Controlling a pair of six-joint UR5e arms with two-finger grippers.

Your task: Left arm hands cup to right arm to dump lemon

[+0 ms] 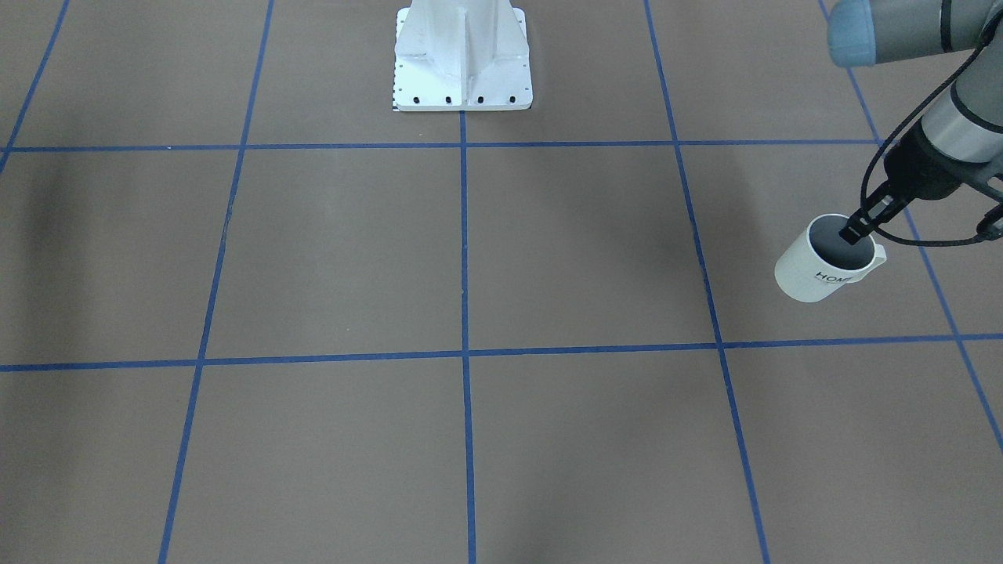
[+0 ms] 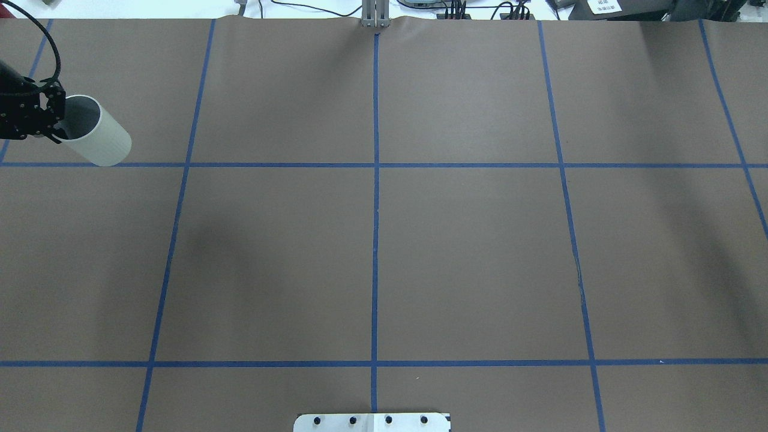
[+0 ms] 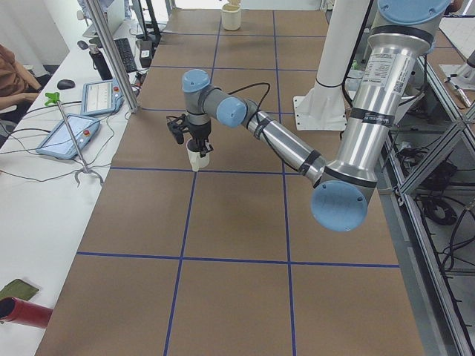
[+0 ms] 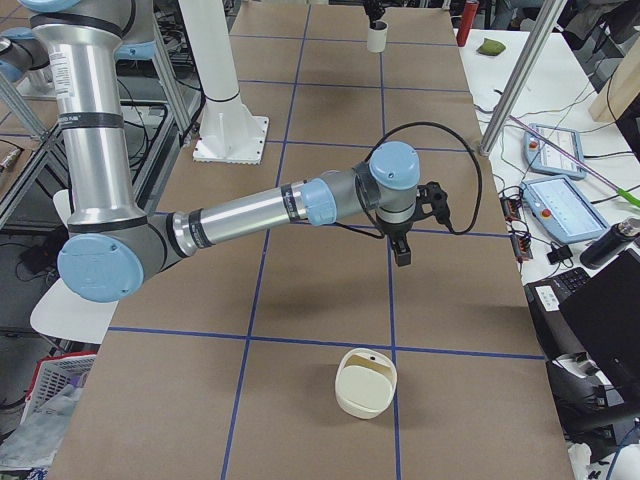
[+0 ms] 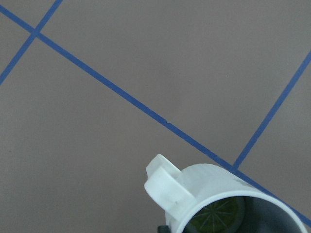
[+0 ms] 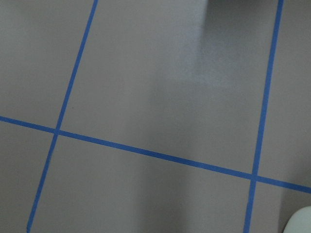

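Black letters "HOM" are read on the small off-white cylindrical mug (image 1: 815, 270); the silver left arm (image 3: 282, 141) with light-blue joint caps is stretched out over the brown table (image 1: 548, 258), wrist turned down; the mug's rim is pinched by the black left gripper (image 1: 856, 229), one finger inside, near the table's end on the robot's left; a yellow-green lemon slice (image 5: 218, 217) is seen on its grey bottom. The silver right arm (image 4: 250, 215) is extended; whether its black right gripper (image 4: 402, 255) is spread or pressed together cannot be told.
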